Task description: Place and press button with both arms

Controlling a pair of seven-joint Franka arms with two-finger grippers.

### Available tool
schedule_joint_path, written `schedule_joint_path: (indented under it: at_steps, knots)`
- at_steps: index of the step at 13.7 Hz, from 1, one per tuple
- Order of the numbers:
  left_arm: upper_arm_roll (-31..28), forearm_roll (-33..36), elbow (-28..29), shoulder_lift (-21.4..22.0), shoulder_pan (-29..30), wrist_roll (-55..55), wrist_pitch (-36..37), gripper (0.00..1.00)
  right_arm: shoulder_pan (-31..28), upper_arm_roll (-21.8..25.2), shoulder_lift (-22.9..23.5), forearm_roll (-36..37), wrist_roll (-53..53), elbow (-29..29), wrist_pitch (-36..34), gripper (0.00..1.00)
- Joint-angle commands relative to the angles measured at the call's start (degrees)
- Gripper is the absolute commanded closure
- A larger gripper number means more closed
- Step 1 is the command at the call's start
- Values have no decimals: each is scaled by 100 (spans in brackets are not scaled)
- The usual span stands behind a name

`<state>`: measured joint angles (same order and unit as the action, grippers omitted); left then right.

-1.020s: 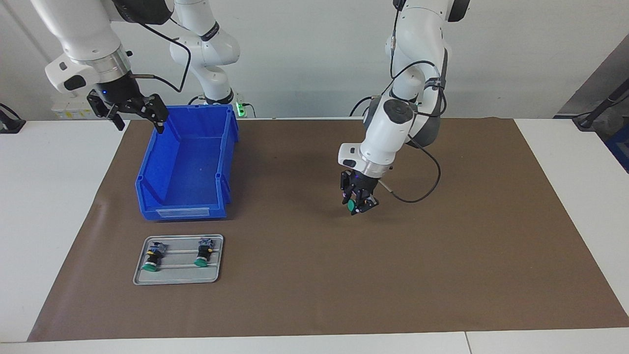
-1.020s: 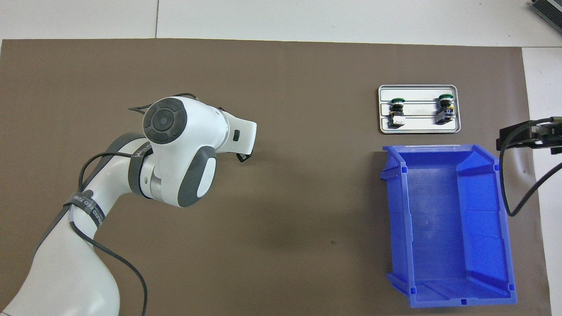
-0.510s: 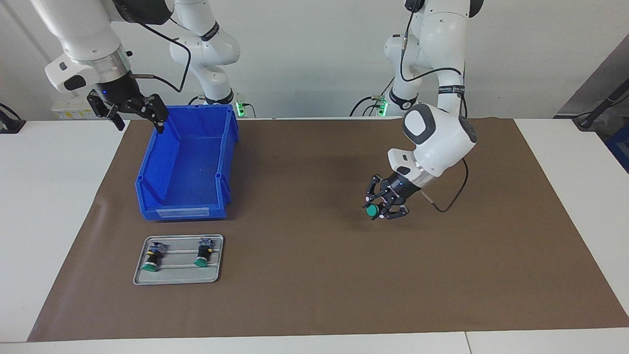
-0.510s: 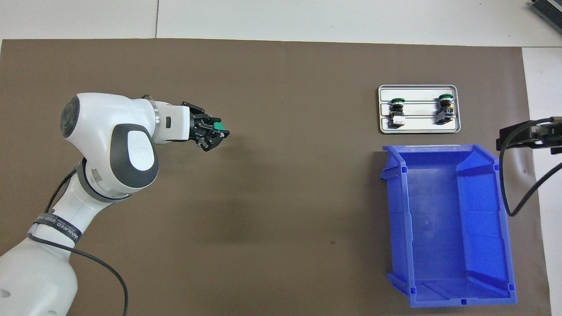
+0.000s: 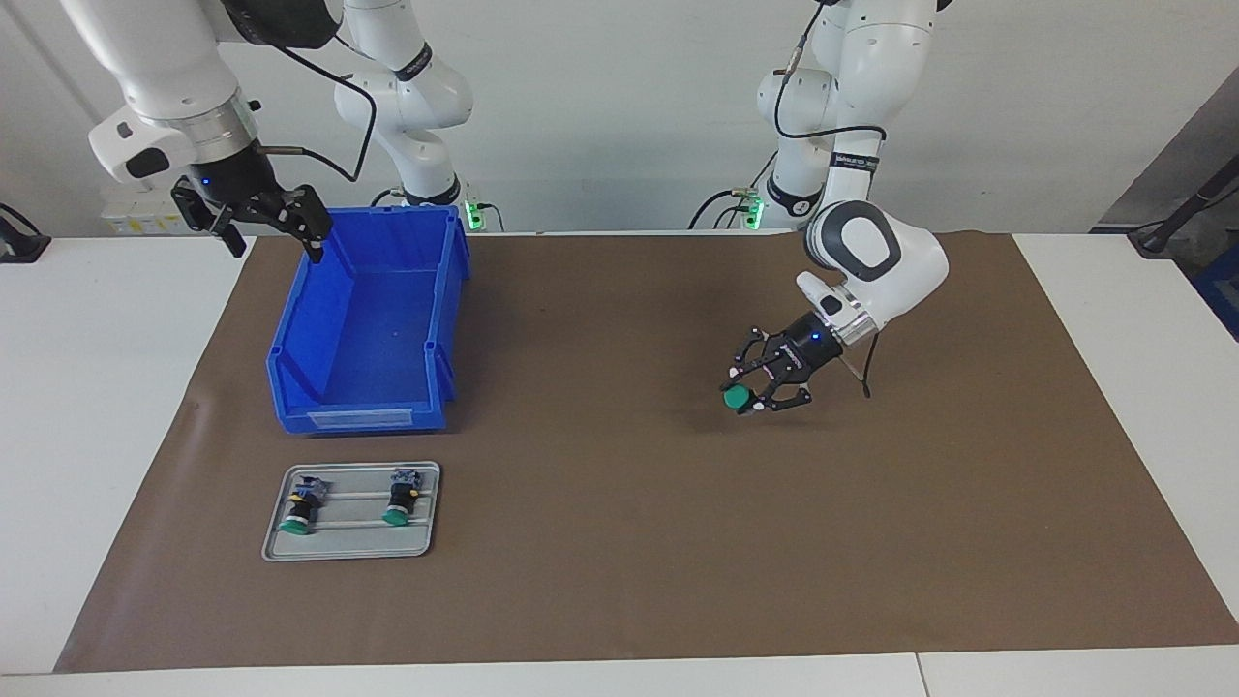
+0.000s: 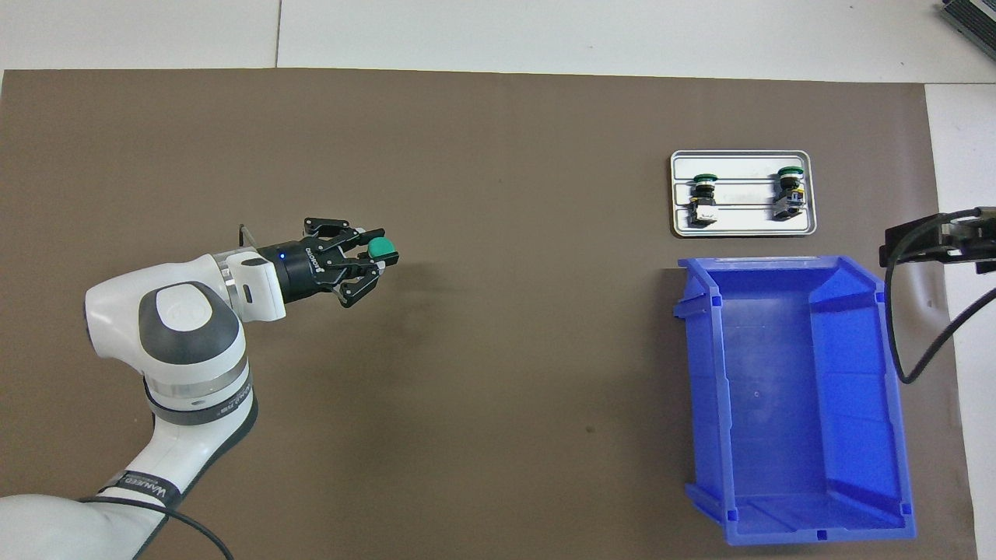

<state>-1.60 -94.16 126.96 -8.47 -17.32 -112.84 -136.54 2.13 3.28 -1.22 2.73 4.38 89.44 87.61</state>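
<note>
Brown mat covers the surface, and over its middle the left gripper (image 5: 753,392) holds the green-capped button (image 5: 737,397) tight, so it looks like the placing step, and next it should go down softly while the open right gripper (image 5: 259,218) waits by the blue bin (image 5: 363,334).

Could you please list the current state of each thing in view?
left gripper: shut on the button, raised over the brown mat.
right gripper: open, empty, waiting by the blue bin.
blue bin: empty.
metal tray: holds two more buttons, lying down.
</note>
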Motion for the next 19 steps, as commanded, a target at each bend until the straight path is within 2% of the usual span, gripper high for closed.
schedule_joint_path:
  at_steps: [1,3,6,10,14,17,18,19]
  knots:
    - [37,-1344,426,162,-52,-1297,-14,100,-55,-20,-45,-141,-156,30,-68,0]
    - [46,-2199,496,48,-157,-2028,65,100,-55,-20,-45,-141,-156,21,-68,0]
    - [46,-3167,680,-32,-227,-2654,575,100,-55,-20,-45,-141,-156,30,-68,0]
    - [46,-3661,910,-189,-368,-3199,1015,100,-55,-20,-45,-141,-156,21,-68,0]
    - [29,-3723,1163,-225,-508,-3279,1068,100,-55,-20,-45,-141,-156,21,-68,0]
    - [37,-3715,1296,-128,-395,-3262,1323,100,-55,-20,-45,-141,-156,30,-68,0]
    - [28,-3715,1340,-120,-395,-3262,1323,95,-55,-20,-45,-141,-156,30,-68,0]
    - [28,-3715,1393,-102,-386,-3262,1366,67,-55,-20,-45,-141,-148,30,-68,0]
